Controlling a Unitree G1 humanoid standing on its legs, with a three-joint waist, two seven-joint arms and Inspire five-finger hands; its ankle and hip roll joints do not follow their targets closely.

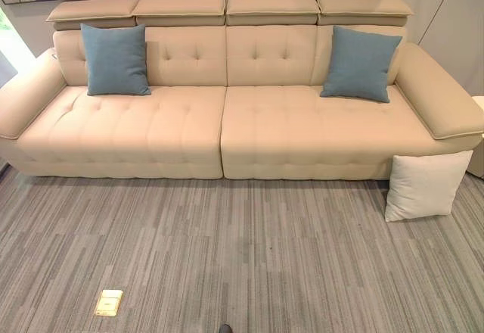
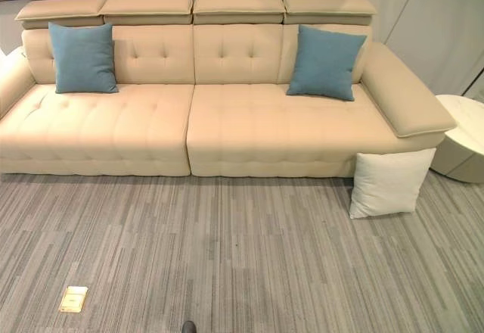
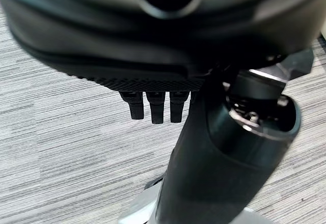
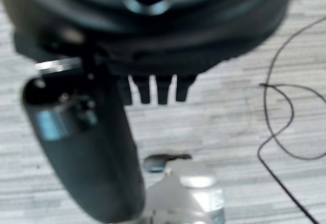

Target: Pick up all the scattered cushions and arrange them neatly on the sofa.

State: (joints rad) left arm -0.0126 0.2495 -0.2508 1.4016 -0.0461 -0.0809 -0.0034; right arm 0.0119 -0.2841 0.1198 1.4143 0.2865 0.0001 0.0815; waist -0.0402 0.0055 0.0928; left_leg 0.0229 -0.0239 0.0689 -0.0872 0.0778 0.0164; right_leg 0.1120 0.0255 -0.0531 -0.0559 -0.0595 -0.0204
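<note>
A long beige sofa (image 1: 227, 132) stands across the back of both eye views. One blue cushion (image 1: 115, 59) leans upright against its backrest at the left end, and a second blue cushion (image 1: 361, 63) leans at the right end. A white cushion (image 1: 425, 185) stands on the carpet, propped against the sofa's front right corner under the armrest. In the left wrist view my left hand (image 3: 153, 46) hangs over bare carpet with its fingers (image 3: 153, 109) straight, holding nothing. My right hand (image 4: 153, 35) hangs the same way over the carpet, fingers (image 4: 153, 91) straight and empty.
A round white side table (image 2: 463, 132) stands just right of the sofa's right armrest. A brass floor socket (image 1: 109, 302) is set into the grey striped carpet at the near left. Open carpet lies between me and the sofa.
</note>
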